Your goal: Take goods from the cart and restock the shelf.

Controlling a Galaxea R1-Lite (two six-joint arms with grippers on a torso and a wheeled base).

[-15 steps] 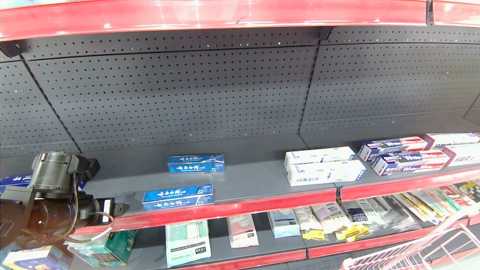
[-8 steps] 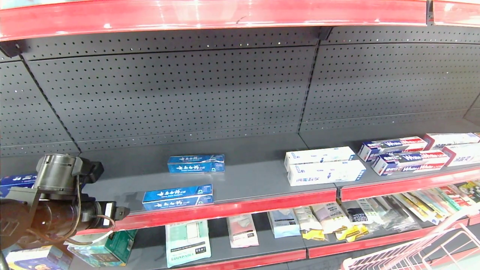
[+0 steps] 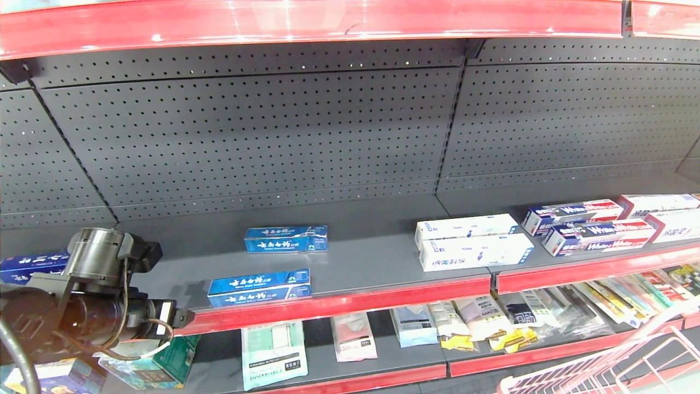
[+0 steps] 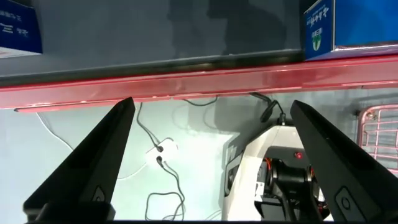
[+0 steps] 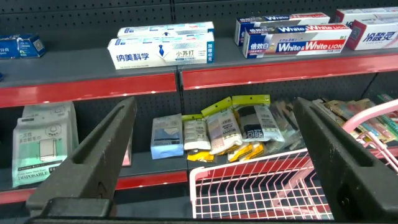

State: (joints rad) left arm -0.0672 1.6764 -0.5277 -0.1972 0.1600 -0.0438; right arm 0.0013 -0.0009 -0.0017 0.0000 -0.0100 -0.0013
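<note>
Your left claw point(image 4: 212, 106) released at the shelf point(image 3: 339, 303) edge, blue toothpaste boxes point(image 3: 260, 287) nearby, your right claw point(image 5: 216, 102) spread empty, pink cart point(image 5: 261, 186) before it.

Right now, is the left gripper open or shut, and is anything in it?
The left gripper is open and empty: its fingers stand wide apart, with nothing between them.

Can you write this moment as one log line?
left claw: open, empty, at shelf edge | right claw: open, empty, near cart
</note>
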